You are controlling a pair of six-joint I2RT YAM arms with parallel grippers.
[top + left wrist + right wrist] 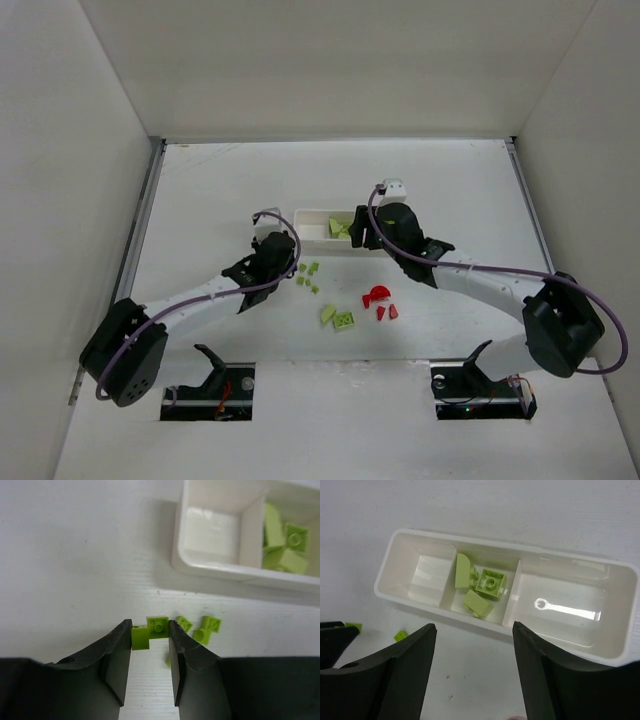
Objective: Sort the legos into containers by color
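The white tray (312, 216) lies at mid table; its middle compartment holds three lime-green legos (485, 587), and the left and right compartments are empty. My left gripper (150, 630) sits low over the table, its jaws closed in on two small green legos (141, 638) that fill the gap between the tips. More loose green legos (210, 625) lie just right of it. My right gripper (475, 630) is open and empty, just in front of the tray (410, 597). Red legos (380, 298) lie on the table nearer the bases.
Two larger green pieces (338, 319) lie left of the red ones. The right gripper (362, 228) hides the tray's right part in the top view. White walls close in the table on three sides.
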